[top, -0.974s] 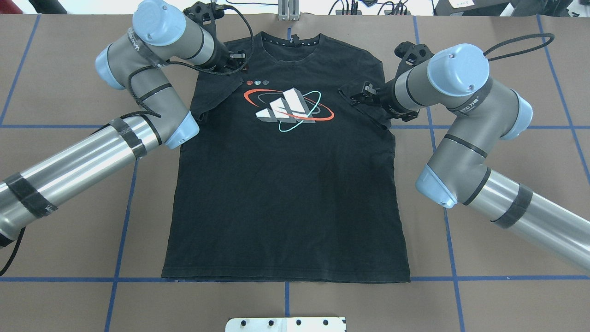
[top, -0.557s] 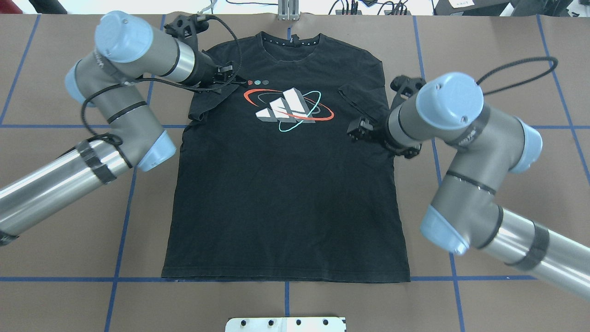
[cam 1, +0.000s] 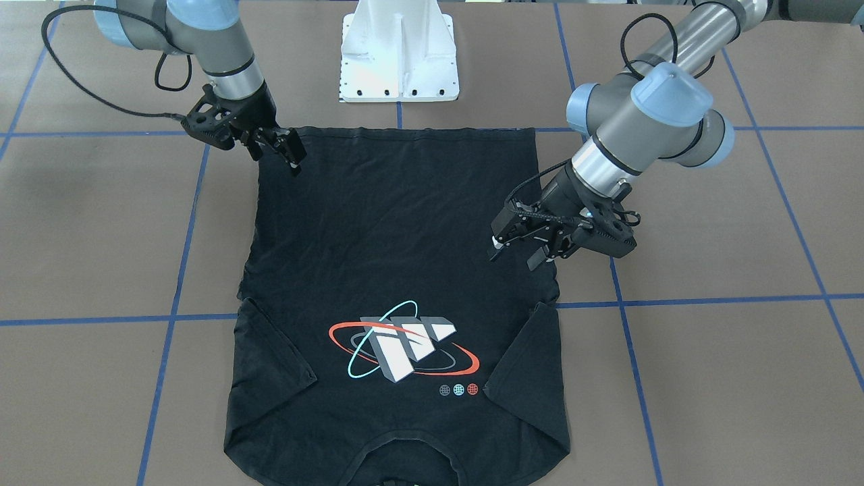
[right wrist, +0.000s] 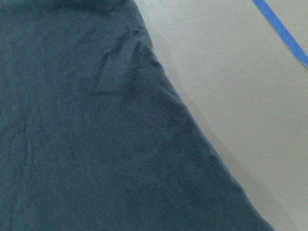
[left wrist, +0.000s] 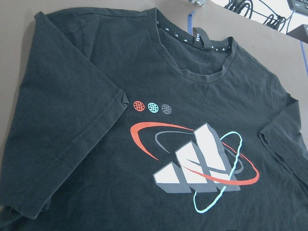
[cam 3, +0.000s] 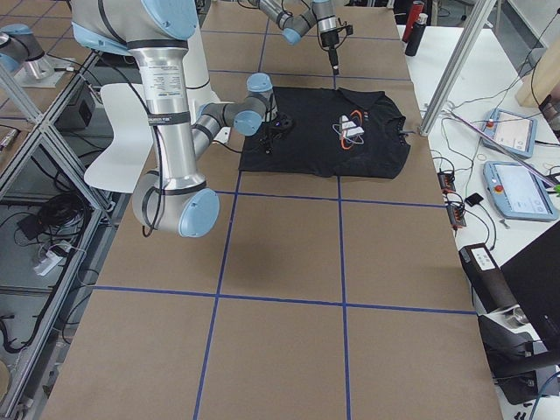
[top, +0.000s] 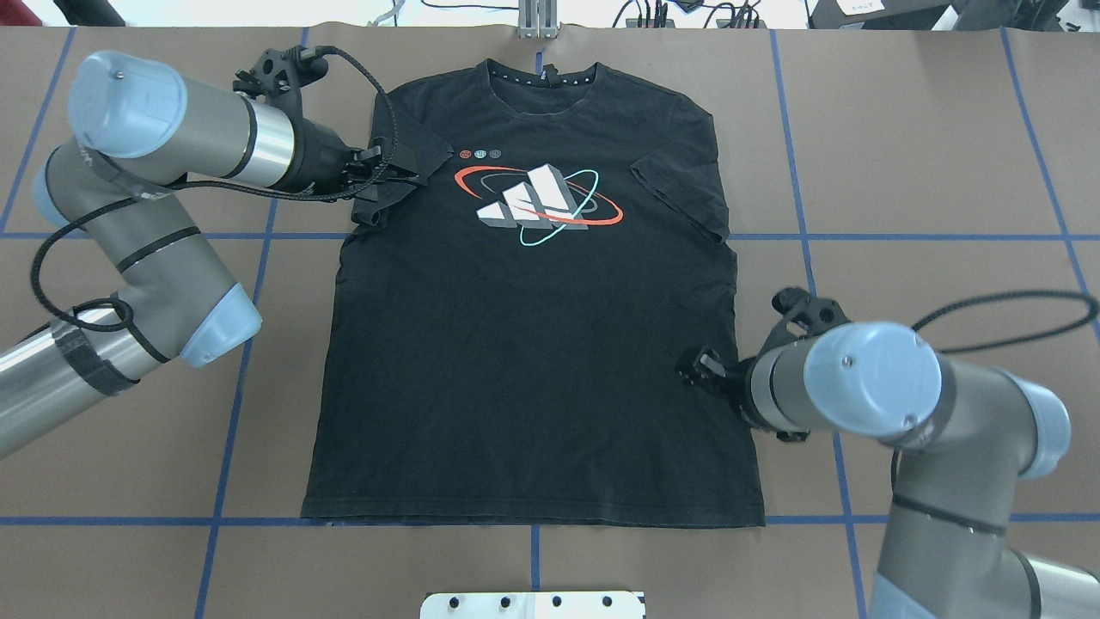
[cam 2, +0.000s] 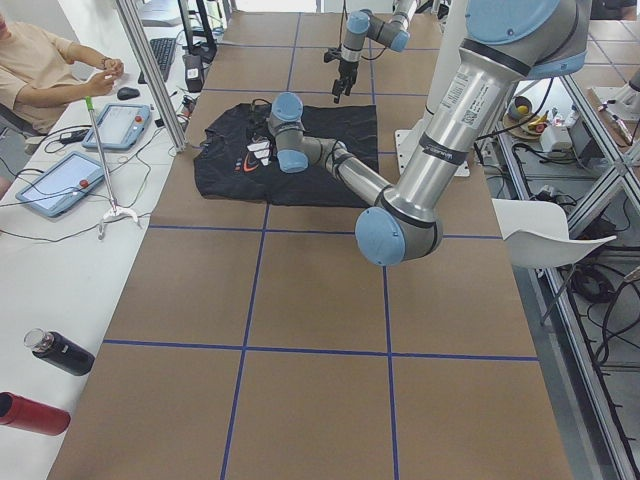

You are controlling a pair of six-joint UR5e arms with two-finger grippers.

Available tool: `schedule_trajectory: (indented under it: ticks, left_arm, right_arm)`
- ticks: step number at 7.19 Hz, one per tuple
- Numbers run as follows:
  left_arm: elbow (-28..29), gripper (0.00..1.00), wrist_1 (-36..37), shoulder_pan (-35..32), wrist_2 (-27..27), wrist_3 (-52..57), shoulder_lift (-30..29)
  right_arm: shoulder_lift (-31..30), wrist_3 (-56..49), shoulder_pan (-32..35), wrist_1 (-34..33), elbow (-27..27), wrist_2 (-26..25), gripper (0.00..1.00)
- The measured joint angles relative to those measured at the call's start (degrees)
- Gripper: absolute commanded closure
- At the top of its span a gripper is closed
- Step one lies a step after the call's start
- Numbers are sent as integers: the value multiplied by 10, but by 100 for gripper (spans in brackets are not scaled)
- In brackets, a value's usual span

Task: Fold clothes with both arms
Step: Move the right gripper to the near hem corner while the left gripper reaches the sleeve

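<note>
Shows black short-sleeved T-shirt (top: 533,370), sleeves tucked in, body not yet folded; has black left gripper (cam 1: 516,254) and black right gripper (cam 1: 277,156) wide, empty, over its edges

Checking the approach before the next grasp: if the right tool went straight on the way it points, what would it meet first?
The right tool would probably meet the black T-shirt first, just inside its side edge, with the table right beside; height unclear.

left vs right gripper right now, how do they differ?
The left gripper sits at the T-shirt's folded-in sleeve, near the collar end; right gripper is at the opposite side edge, closer to the hem. Left wrist view shows the logo; right's shows only plain fabric and table. Both look open, holding nothing.
</note>
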Motion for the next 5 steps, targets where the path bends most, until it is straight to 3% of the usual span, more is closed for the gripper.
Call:
schedule_trajectory:
  ticks: [2, 3, 5]
  left_arm:
    - [-46, 16, 12, 0, -6, -24, 28]
    - [-59, 13, 16, 1, -4, -27, 35]
    - [-66, 13, 17, 1, -1, -29, 39]
  right_arm:
    - [-24, 107, -63, -1, 12, -49, 1]
    - [-34, 163, -86, -2, 15, -60, 20]
    - [-64, 203, -121, -3, 19, -76, 24]
